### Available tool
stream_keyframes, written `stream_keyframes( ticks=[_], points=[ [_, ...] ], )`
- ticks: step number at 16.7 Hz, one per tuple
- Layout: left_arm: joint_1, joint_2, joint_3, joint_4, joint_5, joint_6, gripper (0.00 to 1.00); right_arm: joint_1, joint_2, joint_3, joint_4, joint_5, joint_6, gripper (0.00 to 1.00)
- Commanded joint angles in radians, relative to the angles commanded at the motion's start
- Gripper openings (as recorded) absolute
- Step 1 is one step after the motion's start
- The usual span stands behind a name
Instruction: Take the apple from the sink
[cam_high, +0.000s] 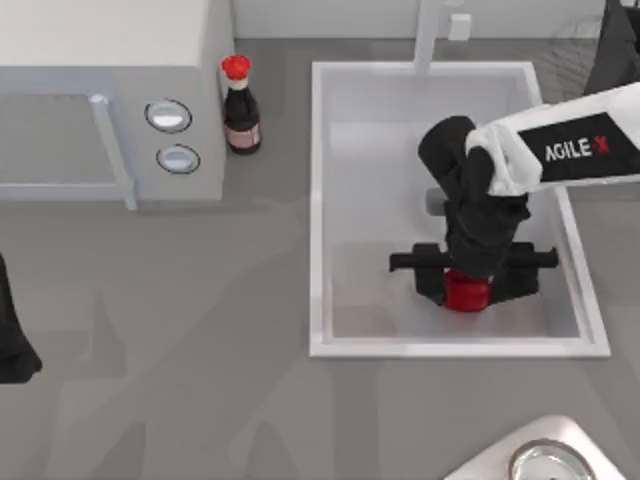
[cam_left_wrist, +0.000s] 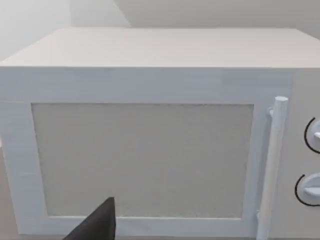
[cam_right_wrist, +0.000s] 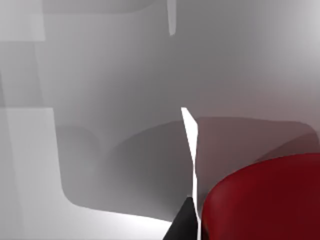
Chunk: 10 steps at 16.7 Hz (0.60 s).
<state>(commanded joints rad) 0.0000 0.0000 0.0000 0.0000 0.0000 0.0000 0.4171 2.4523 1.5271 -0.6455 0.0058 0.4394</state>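
With the right gripper (cam_high: 468, 290) down in the sink (cam_high: 322, 200), its fingers set apart on either side of the apple (cam_high: 466, 291) on the basin floor, closing off-centre could squirt the glossy, round fruit sideways, while the left arm sits parked by the microwave (cam_high: 110, 100).

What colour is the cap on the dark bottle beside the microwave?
Red; the bottle cap shows best in the top view.

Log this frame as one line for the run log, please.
right gripper: down in sink, at apple | grasp: cannot tell | left arm: parked at table's left edge
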Motion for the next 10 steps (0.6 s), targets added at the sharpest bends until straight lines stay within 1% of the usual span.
stream_keyframes(
  ticks=[2,3,6,8,10],
  points=[
    [0.0,0.0,0.0,0.0,0.0,0.0,1.0,0.0,0.0,0.0,0.0,0.0,0.0,0.0],
    [0.0,0.0,0.0,0.0,0.0,0.0,1.0,-0.003,-0.058,0.013,-0.029,0.019,-0.008,0.0],
    [0.0,0.0,0.0,0.0,0.0,0.0,1.0,-0.002,-0.061,0.05,-0.066,0.019,-0.008,0.0],
    [0.0,0.0,0.0,0.0,0.0,0.0,1.0,-0.001,-0.071,0.121,-0.143,0.019,-0.007,0.0],
    [0.0,0.0,0.0,0.0,0.0,0.0,1.0,-0.001,-0.088,0.216,-0.259,0.018,-0.007,0.0]
  ],
)
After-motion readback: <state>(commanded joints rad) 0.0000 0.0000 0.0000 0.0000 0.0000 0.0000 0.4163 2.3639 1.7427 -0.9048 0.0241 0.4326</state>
